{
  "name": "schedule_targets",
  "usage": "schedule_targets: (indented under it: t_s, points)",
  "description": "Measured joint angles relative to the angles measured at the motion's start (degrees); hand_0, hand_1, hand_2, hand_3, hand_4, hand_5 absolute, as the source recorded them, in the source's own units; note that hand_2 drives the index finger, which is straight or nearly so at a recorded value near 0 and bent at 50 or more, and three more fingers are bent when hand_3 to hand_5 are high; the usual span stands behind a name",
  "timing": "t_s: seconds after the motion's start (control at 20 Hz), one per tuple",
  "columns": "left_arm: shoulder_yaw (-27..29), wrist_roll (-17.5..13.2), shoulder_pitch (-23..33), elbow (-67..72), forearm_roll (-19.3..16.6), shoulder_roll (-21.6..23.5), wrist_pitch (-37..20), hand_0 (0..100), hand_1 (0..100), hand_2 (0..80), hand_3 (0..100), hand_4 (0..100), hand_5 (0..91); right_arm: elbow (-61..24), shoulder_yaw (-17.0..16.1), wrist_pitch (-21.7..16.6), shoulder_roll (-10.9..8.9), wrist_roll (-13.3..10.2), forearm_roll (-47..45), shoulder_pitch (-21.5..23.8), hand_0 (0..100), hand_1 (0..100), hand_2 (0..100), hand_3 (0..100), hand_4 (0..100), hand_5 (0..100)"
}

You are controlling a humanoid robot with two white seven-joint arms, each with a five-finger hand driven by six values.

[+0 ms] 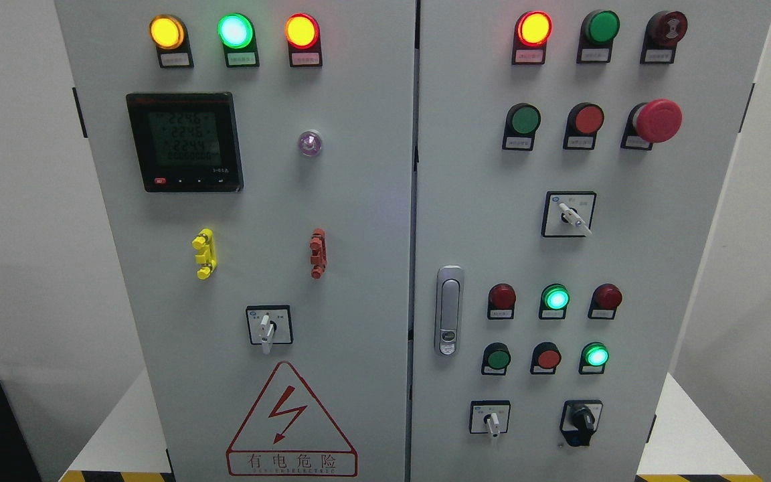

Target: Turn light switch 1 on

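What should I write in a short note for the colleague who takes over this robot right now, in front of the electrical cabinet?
Hands: neither the left nor the right hand is in view, so their state is unknown.
Things: the grey cabinet fills the view. Its left door has a rotary switch below the meter. The right door has three more: one in the middle and two at the bottom, white-handled and black-knobbed.
Done: nothing visible; no hand is near any switch.
Left: the labels are too small to read, so confirm which one is switch 1, then reach for it and turn it on.
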Motion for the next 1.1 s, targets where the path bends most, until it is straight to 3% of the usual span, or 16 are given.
schedule_targets:
  t_s: [0.4,0.6,1.1]
  points:
    - [-4.4,9.6,-4.4,-2.6,-2.0,-1.4,7.9,19,32,49.5,80,87,76.9,0.0,0.0,0.0,0.00,0.0,0.0,0.0,0,0,0,0,0,0]
    - [-6.6,11.6,-6.0,-3.4,-2.4,-2.0,10.4,13,40,49.9,81,87,78.3,0.0,0.0,0.0,0.00,0.0,0.0,0.0,0,0,0,0,0,0]
    - [-11.1,16.4,-9.4,-4.4,-2.9,-3.0,16.2,9,43,50.6,82,88,79.6,0.0,0.0,0.0,0.01,0.0,0.0,0.0,0,0,0,0,0,0]
